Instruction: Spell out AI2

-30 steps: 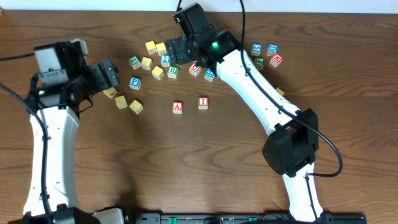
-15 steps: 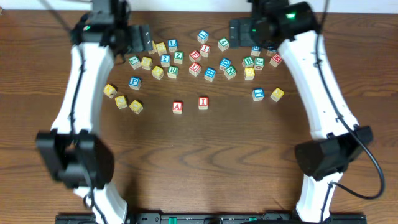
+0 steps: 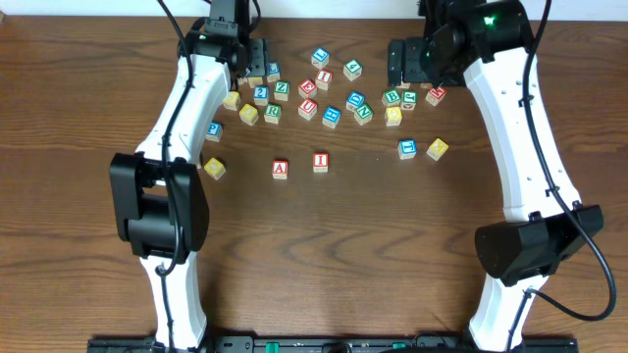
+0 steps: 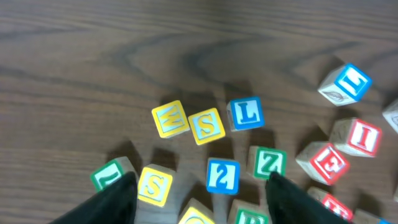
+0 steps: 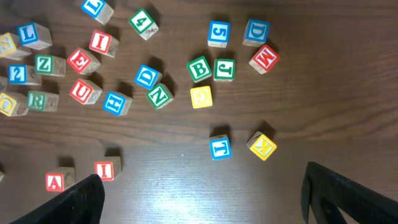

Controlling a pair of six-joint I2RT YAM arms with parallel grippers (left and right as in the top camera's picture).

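My left pincer [image 4: 200,186] hangs over the far left of the cluster of small wooden letter cubes on the dark wooden table [image 3: 324,255]. Its two black fingers [image 4: 118,202] stand apart and hold nothing. In my left wrist view the white-faced wooden cube with the blue 2 [image 4: 222,176] lies on the table in the gap between them, nearer the right finger and touching neither. Just behind it sit two yellow-faced cubes [image 4: 170,119] side by side and a cube with a blue L [image 4: 245,114]. A cube with a green Z [image 4: 269,163] stands just beside the 2 on its right.

Nearer the middle, well apart from the cluster and closer to my base, the white-faced cube with the red-framed red A [image 3: 281,169] and the one with the red I [image 3: 321,162] rest side by side, A on the left, with a small gap between them.

Farther right, a cube with a blue T [image 5: 219,147] and a tilted yellow cube marked K [image 5: 263,145] lie as a pair, away from the rest. My right pincer [image 5: 211,199] hovers above the right part of the cluster, spread wide and empty.
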